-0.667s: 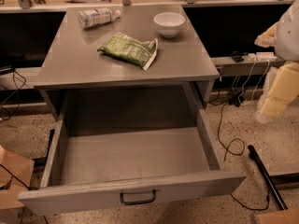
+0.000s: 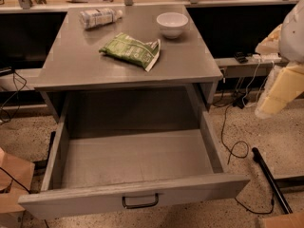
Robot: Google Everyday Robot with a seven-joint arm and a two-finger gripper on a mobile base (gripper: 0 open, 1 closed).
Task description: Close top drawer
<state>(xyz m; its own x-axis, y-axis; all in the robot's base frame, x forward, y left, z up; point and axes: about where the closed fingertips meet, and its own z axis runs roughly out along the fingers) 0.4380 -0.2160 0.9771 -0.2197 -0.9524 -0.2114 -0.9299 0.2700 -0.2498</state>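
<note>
The top drawer of the grey table is pulled far out toward me and is empty inside. Its wide flat grey front faces me at the bottom, with a small dark metal handle at its centre. My gripper shows as a cream and white shape at the right edge, to the right of the table and above the floor. It is apart from the drawer and touches nothing.
On the table top lie a green snack bag, a white bowl and a plastic bottle on its side. Cables and a dark bar lie on the floor at right. A cardboard box stands at left.
</note>
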